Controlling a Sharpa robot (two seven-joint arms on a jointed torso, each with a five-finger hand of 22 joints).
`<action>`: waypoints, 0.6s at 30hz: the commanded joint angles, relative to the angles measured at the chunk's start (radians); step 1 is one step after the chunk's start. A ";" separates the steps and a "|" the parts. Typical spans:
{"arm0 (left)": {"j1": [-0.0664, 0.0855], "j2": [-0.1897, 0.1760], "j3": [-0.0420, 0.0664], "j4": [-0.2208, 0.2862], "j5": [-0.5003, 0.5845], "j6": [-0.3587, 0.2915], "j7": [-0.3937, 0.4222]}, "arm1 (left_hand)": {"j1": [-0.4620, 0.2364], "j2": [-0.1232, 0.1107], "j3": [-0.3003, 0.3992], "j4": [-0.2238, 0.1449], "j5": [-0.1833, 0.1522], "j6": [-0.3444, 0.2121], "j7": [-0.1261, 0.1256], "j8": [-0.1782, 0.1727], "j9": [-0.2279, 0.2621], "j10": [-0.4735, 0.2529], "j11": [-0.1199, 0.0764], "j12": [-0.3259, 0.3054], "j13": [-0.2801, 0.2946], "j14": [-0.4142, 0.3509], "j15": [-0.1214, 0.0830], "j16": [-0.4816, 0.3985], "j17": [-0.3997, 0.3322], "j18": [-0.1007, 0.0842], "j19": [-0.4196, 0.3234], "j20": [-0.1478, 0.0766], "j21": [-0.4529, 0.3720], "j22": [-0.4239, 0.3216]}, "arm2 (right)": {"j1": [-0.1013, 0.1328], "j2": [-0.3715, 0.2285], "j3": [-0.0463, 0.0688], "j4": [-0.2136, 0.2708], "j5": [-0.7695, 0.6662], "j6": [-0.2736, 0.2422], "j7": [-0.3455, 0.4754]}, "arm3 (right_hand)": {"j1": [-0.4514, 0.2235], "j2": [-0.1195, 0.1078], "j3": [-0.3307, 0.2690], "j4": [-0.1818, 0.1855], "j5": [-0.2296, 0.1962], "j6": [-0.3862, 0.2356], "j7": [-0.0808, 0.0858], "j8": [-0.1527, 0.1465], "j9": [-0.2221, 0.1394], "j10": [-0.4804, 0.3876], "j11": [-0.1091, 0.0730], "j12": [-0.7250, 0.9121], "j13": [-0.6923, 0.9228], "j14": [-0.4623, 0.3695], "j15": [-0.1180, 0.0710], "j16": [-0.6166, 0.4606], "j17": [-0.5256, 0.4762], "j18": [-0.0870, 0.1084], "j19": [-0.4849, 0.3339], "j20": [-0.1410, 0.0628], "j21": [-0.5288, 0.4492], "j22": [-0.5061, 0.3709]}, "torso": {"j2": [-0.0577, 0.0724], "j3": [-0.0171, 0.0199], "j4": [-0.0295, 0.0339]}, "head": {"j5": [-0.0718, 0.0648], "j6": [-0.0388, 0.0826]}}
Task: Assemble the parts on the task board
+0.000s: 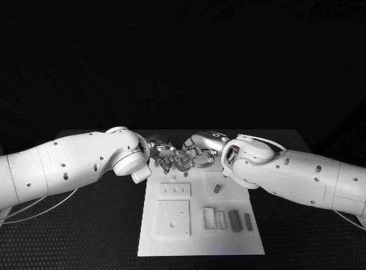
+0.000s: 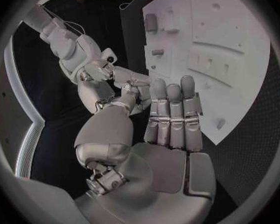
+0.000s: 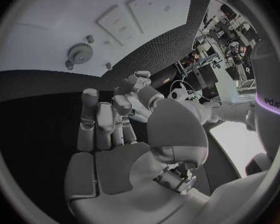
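Left hand (image 1: 165,158): we see it above the board's far edge, meeting the right hand; fingers (image 2: 171,115) lie straight and together, and we cannot tell whether they grip anything.
Right hand (image 1: 201,153): over the same edge; fingers (image 3: 99,122) extended side by side, grip unclear to us.
Board (image 1: 232,239): mid-desk (image 1: 85,225).
Parts (image 1: 234,219): grey, lying near the board's right side; a gear (image 3: 81,53) sits on it too.
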 commanded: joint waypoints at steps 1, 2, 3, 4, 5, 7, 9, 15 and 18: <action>0.002 0.006 0.002 0.003 -0.005 0.018 0.014 | 0.017 -0.004 0.029 0.004 -0.003 0.012 0.001 -0.010 0.006 -0.005 0.000 0.005 -0.003 -0.006 0.001 0.011 -0.009 0.008 0.006 0.004 -0.007 0.002 | -0.003 0.004 -0.001 0.004 -0.012 0.018 0.006 | 0.006 0.003 0.001 0.004 0.003 0.032 0.000 0.001 0.017 0.001 -0.007 0.003 0.000 0.000 -0.004 0.005 0.000 0.013 0.005 -0.001 0.005 0.017 | 0.000 -0.0002 -0.0005 | 0.000 -0.001; 0.002 0.007 0.002 0.002 -0.005 0.018 0.014 | 0.018 -0.002 0.035 0.005 -0.003 0.013 0.001 -0.013 0.007 -0.005 0.000 0.006 -0.004 -0.007 0.001 0.012 -0.012 0.008 0.006 0.005 -0.008 0.003 | -0.003 0.004 -0.001 0.005 -0.012 0.017 0.006 | 0.006 0.003 0.001 0.004 0.003 0.032 0.000 0.001 0.017 0.001 -0.007 0.004 0.000 0.000 -0.004 0.005 -0.001 0.013 0.005 -0.001 0.005 0.017 | 0.000 -0.0002 -0.0005 | 0.000 -0.001; 0.002 0.007 0.002 0.002 -0.005 0.018 0.015 | 0.019 0.000 0.040 0.007 -0.003 0.013 0.001 -0.014 0.008 -0.005 0.000 0.006 -0.005 -0.007 0.001 0.013 -0.013 0.007 0.007 0.005 -0.008 0.003 | -0.003 0.004 -0.001 0.005 -0.012 0.017 0.006 | 0.006 0.003 0.001 0.004 0.003 0.032 0.000 0.001 0.017 0.001 -0.007 0.003 -0.001 -0.001 -0.004 0.005 -0.001 0.013 0.005 -0.001 0.005 0.017 | 0.000 0.0000 -0.0007 | 0.001 -0.002; 0.001 0.008 0.002 0.001 -0.005 0.017 0.015 | 0.017 0.001 0.043 0.009 -0.002 0.014 0.001 -0.016 0.009 -0.005 0.001 0.006 -0.005 -0.008 0.001 0.015 -0.015 0.007 0.007 0.005 -0.009 0.004 | -0.003 0.004 -0.001 0.005 -0.012 0.018 0.006 | 0.006 0.003 0.001 0.004 0.003 0.032 0.000 0.001 0.017 0.001 -0.007 0.003 0.000 0.000 -0.004 0.005 -0.001 0.013 0.005 -0.001 0.005 0.017 | 0.000 0.0002 -0.0010 | 0.002 -0.002; 0.001 0.009 0.002 0.001 -0.005 0.017 0.015 | 0.014 -0.001 0.046 0.012 -0.003 0.015 0.001 -0.019 0.011 -0.005 0.001 0.006 -0.006 -0.008 0.002 0.016 -0.018 0.006 0.006 0.005 -0.010 0.004 | -0.004 0.005 -0.001 0.006 -0.012 0.018 0.006 | 0.006 0.003 0.001 0.004 0.003 0.032 0.000 0.001 0.017 0.001 -0.007 0.003 0.000 0.000 -0.004 0.005 0.000 0.013 0.005 -0.001 0.005 0.017 | 0.000 0.0004 -0.0010 | 0.002 -0.003; 0.001 0.011 0.002 0.001 -0.005 0.019 0.016 | 0.009 -0.005 0.047 0.015 -0.003 0.015 0.002 -0.022 0.012 -0.006 0.001 0.006 -0.008 -0.010 0.002 0.018 -0.021 0.006 0.006 0.005 -0.011 0.005 | -0.004 0.006 -0.001 0.006 -0.012 0.018 0.006 | 0.006 0.003 0.001 0.004 0.003 0.032 0.000 0.001 0.017 0.001 -0.007 0.003 0.000 0.000 -0.004 0.005 0.000 0.013 0.005 -0.001 0.005 0.017 | 0.001 0.0005 -0.0014 | 0.003 -0.005; 0.001 0.012 0.002 0.001 -0.005 0.020 0.015 | 0.004 -0.012 0.049 0.019 -0.003 0.016 0.002 -0.026 0.014 -0.006 0.002 0.006 -0.009 -0.011 0.002 0.020 -0.024 0.006 0.006 0.005 -0.013 0.006 | -0.005 0.008 -0.001 0.006 -0.012 0.018 0.006 | 0.006 0.003 0.001 0.004 0.003 0.032 0.000 0.001 0.017 0.002 -0.008 0.004 0.000 0.000 -0.004 0.005 -0.001 0.013 0.005 -0.001 0.005 0.017 | 0.001 0.0004 -0.0011 | 0.003 -0.005; 0.001 0.014 0.002 -0.001 -0.005 0.030 0.012 | 0.001 -0.018 0.057 0.025 -0.001 0.018 0.002 -0.033 0.018 -0.007 0.002 0.006 -0.011 -0.013 0.002 0.024 -0.031 0.006 0.006 0.005 -0.015 0.007 | -0.008 0.012 -0.001 0.005 -0.013 0.019 0.002 | 0.007 0.003 0.001 0.003 0.004 0.032 0.000 0.001 0.018 0.002 -0.008 0.005 0.000 0.001 -0.005 0.005 0.000 0.013 0.006 -0.001 0.005 0.017 | 0.000 0.0006 -0.0004 | 0.003 -0.007; 0.001 0.015 0.002 -0.001 -0.005 0.032 0.009 | -0.012 -0.028 0.059 0.036 -0.001 0.021 0.002 -0.040 0.022 -0.007 0.002 0.007 -0.014 -0.015 0.002 0.029 -0.038 0.006 0.007 0.005 -0.018 0.009 | -0.009 0.013 -0.001 0.004 -0.015 0.020 0.001 | 0.007 0.004 0.001 0.003 0.004 0.032 0.000 0.001 0.018 0.002 -0.008 0.005 0.001 0.002 -0.005 0.005 0.001 0.013 0.006 -0.001 0.005 0.017 | 0.000 0.0004 -0.0005 | 0.004 -0.008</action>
